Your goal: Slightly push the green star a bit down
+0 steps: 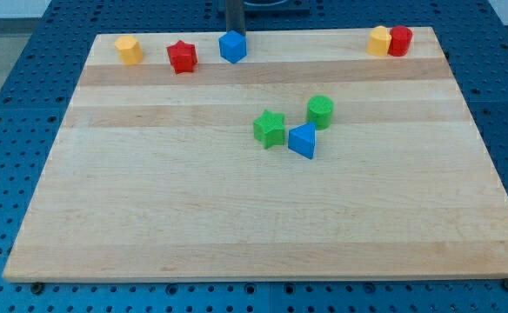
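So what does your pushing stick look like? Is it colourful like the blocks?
No, mine is plain. It is a straight dark grey rod coming down from the view's top edge, and only its lower stretch shows. I see no cables, stripes or labels on it. My tip sits right behind the blue block at the top of the wooden board, far above the green star.

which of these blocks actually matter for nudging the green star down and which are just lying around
For the job:
green star
my tip, at the view's top, by the blue cube

Lying about:
blue cube
green cylinder
blue triangular block
red star
yellow block
yellow block
red cylinder
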